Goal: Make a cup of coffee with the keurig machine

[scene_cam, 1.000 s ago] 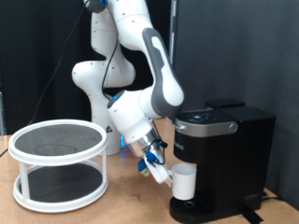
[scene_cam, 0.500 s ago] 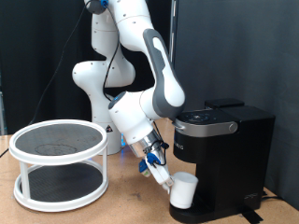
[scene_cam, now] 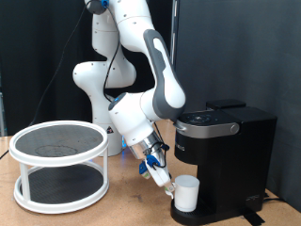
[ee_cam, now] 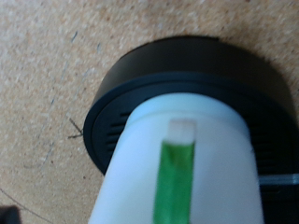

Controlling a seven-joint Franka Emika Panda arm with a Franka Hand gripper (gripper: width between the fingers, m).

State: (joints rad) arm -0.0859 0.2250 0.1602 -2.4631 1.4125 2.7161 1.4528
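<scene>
The white cup (scene_cam: 186, 193) stands upright on the round drip base (scene_cam: 203, 216) of the black keurig machine (scene_cam: 226, 151), under its brew head. My gripper (scene_cam: 166, 183) reaches down at a slant from the exterior view's left and is open beside the cup at its handle side. In the wrist view the cup (ee_cam: 177, 168) fills the frame, with a green strip down its side, and sits over the black drip base (ee_cam: 117, 98). My fingers do not show there. The machine's top lid is down.
A white round two-tier rack with dark mesh shelves (scene_cam: 58, 165) stands on the wooden table (scene_cam: 127, 202) at the exterior view's left. The robot's base stands behind it. Dark curtains hang at the back.
The cup came down from a low hold just over the drip base, tilted on the way, and now stands upright on the drip base. The gripper opened.
</scene>
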